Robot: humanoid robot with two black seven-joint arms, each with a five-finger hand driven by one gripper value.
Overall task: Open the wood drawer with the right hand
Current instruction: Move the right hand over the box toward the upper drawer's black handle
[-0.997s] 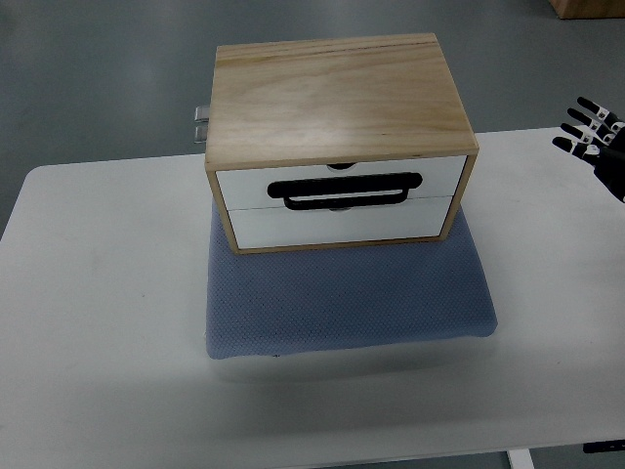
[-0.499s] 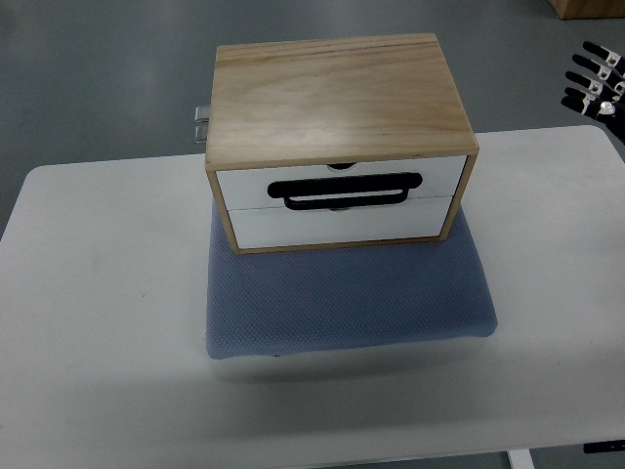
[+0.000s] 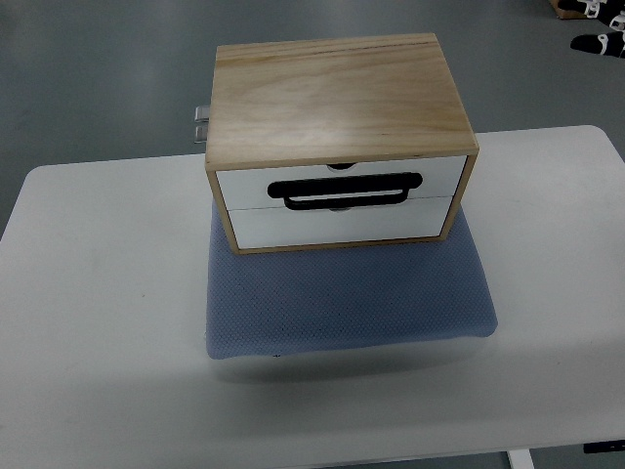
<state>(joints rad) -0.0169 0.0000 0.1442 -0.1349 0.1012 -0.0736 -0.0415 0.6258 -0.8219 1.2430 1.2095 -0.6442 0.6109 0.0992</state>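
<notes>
Wood drawer box (image 3: 342, 137) sits center frame on blue pad (image 3: 347, 293), rigid, likely light; hook black handle (image 3: 347, 190); right hand (image 3: 598, 41) upper right corner, finger state unclear.

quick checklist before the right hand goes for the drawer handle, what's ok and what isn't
1. Both drawers shut: ok. The white fronts sit flush in the wood drawer box.
2. Handle free to grasp: ok. The black handle runs across the front with nothing over it.
3. Box seated: ok. It rests square on the blue mat, which lies flat on the white table.
4. Path in front of the box: ok. Nothing lies on the mat ahead of the drawers.
5. Right hand placed to grasp: not ok. Only fingertips show at the top right corner, far from the handle.
6. Right hand finger pose: cannot tell. Too little shows.
</notes>
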